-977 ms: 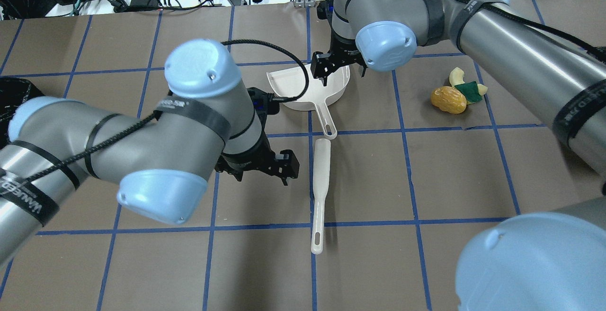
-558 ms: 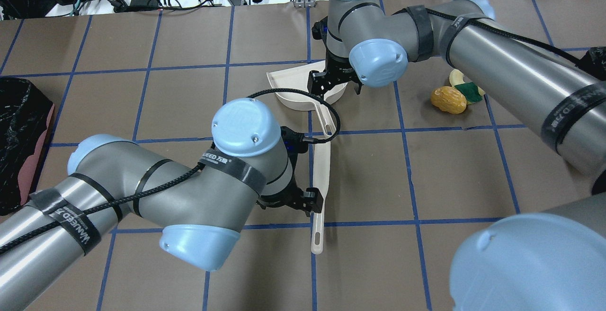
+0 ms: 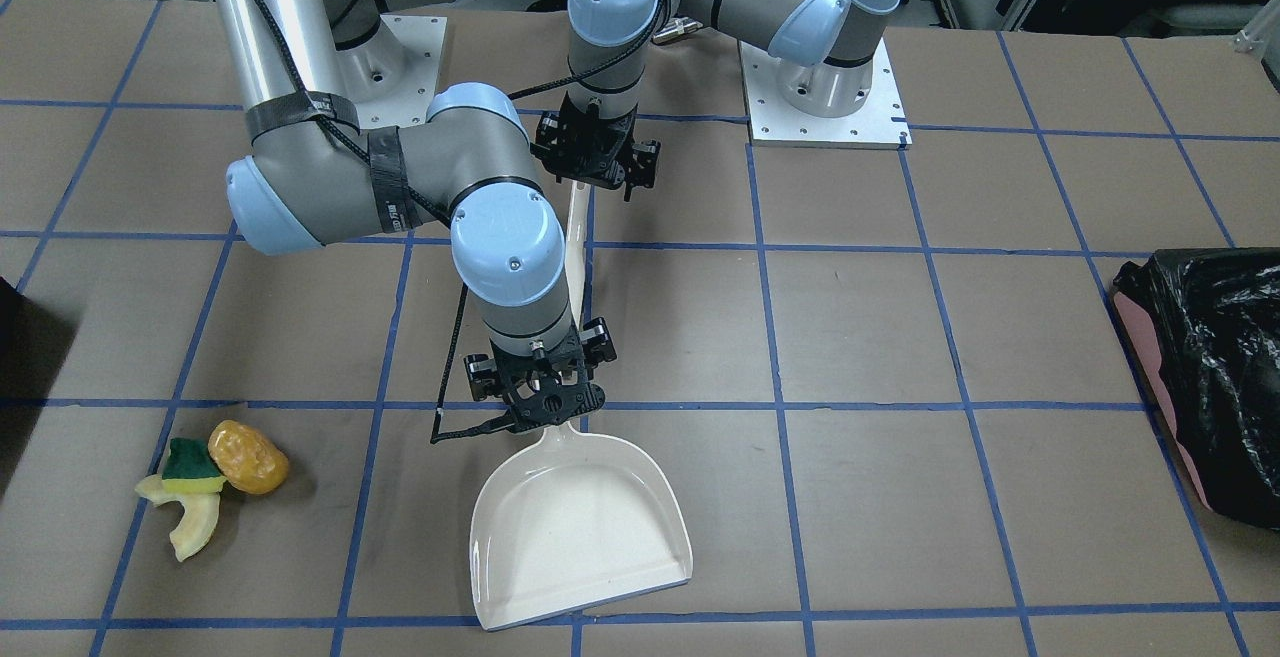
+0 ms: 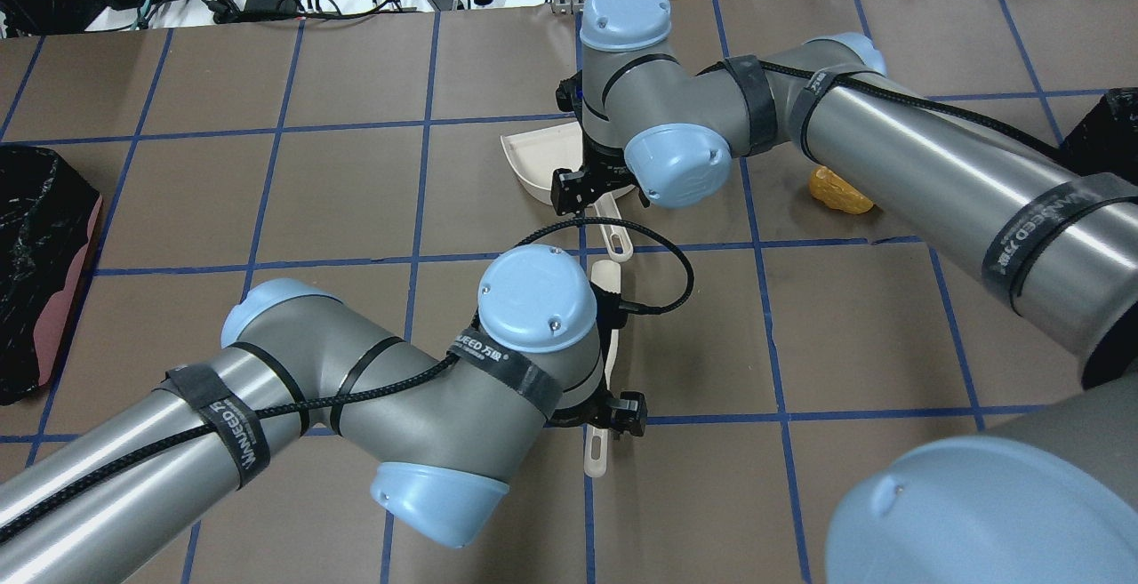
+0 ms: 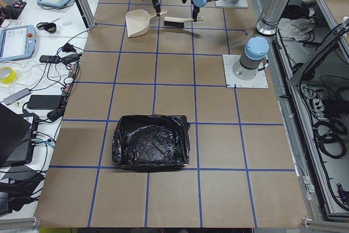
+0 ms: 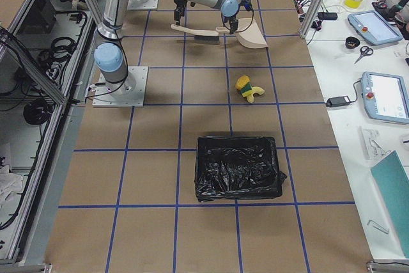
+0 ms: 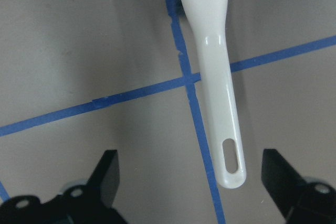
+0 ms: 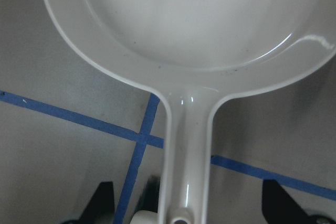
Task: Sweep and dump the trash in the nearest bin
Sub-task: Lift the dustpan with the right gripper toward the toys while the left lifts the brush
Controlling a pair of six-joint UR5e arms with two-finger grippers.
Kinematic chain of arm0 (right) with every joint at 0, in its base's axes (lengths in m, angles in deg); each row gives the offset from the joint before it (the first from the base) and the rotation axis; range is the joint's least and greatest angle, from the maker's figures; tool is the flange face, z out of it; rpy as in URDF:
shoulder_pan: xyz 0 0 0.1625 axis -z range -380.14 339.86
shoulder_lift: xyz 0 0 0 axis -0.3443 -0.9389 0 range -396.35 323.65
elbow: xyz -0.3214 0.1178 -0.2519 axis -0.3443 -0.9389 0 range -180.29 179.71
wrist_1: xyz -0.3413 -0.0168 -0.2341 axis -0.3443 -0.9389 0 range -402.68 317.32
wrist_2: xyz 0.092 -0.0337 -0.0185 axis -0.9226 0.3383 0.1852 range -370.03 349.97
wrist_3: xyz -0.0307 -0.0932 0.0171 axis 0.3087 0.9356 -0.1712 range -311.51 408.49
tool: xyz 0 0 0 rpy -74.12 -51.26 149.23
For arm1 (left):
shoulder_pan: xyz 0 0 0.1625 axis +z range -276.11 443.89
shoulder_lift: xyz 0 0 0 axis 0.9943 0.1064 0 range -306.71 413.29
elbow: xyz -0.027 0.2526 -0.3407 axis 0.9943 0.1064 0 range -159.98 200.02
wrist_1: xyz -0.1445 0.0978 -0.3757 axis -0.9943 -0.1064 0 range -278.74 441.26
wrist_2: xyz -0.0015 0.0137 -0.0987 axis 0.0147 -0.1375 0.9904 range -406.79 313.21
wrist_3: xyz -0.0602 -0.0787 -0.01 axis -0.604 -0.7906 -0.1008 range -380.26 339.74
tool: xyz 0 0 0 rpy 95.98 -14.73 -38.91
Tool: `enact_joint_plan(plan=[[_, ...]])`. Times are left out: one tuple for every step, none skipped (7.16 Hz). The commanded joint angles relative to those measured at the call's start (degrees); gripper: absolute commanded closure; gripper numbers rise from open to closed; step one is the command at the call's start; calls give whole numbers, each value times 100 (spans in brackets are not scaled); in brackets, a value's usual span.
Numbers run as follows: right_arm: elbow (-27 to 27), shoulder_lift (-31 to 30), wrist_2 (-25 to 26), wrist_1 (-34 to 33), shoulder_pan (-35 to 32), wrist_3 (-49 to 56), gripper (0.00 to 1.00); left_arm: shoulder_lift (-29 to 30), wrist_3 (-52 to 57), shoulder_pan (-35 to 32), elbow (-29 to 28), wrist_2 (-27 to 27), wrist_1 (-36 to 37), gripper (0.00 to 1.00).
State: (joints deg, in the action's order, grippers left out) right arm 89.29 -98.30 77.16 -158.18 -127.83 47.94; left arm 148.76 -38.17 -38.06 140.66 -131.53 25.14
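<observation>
The trash lies in a cluster: an orange-yellow lump [image 3: 247,457], a green-and-yellow sponge block [image 3: 188,467] and a pale crescent [image 3: 195,527]. In the overhead view only the lump [image 4: 840,191] shows past my right arm. A white dustpan [image 3: 580,537] lies flat, and its handle runs toward a white brush [image 3: 577,237]. My right gripper [image 8: 189,198] is open, its fingers on either side of the dustpan handle [image 8: 186,145]. My left gripper [image 7: 193,174] is open over the end of the brush handle [image 7: 220,93]. Neither is closed on anything.
A black-bagged bin [image 4: 36,246] sits at the table's left edge, and it also shows in the front view [image 3: 1210,367]. Another black bin [image 6: 238,167] stands on the right side, near the trash. Blue tape lines grid the brown table [image 3: 900,337].
My left gripper has moved toward the robot along the brush to the handle's end. My right gripper has moved from over the pan to its handle. Both stay open.
</observation>
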Motion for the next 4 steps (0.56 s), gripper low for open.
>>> enact_joint_plan(plan=[[129,16,17,-8,-24,20,3,217,-37,-30,214,-8,505,6],[147,16,17,-16,-24,3,7,261,-37,-30,214,-8,506,6],[148,-1,8,-17,-24,29,24,288,-46,-30,214,-8,506,10],[148,16,-1,-8,-24,21,35,314,41,-30,205,-8,506,35]])
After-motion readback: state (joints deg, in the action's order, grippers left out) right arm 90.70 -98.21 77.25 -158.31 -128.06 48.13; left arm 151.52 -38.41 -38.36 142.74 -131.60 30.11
